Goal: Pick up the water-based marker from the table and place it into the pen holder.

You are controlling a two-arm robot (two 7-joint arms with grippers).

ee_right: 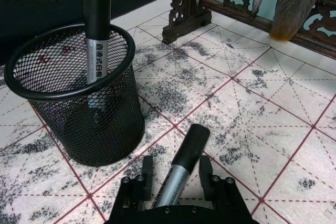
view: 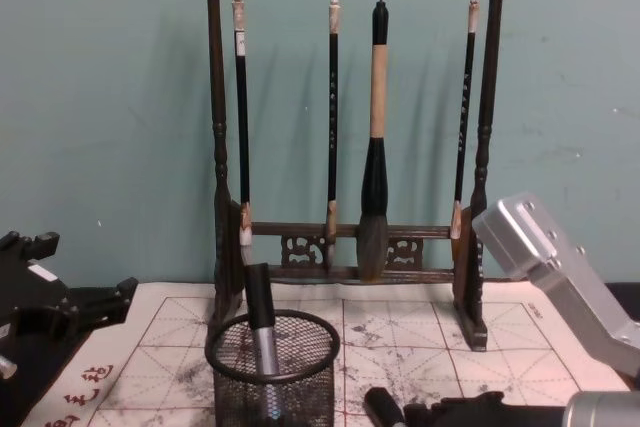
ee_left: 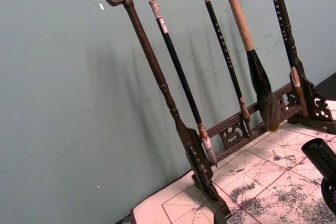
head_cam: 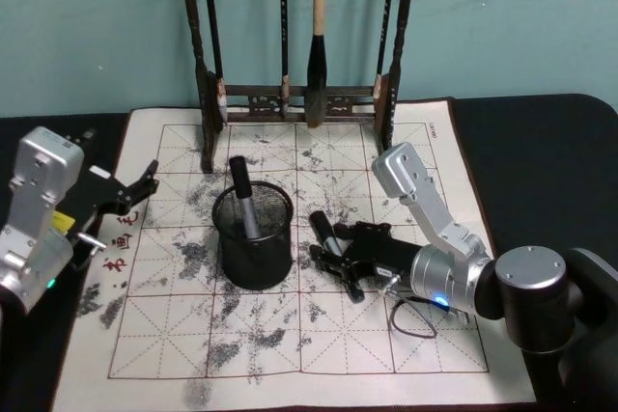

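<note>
Here on ink-stained mat (head_cam: 386, 335), teal wall (head_cam: 502, 16) behind, right gripper (ee_right: 176, 167) straddles marker (ee_right: 189, 145); left gripper (head_cam: 147, 188) hovers; both spread.

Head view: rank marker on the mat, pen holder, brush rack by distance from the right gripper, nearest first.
1. Marker: at the right gripper, middle of the mat.
2. Pen holder: to its left.
3. Brush rack: mat's far edge.
Left gripper is parked at the mat's left edge.
</note>
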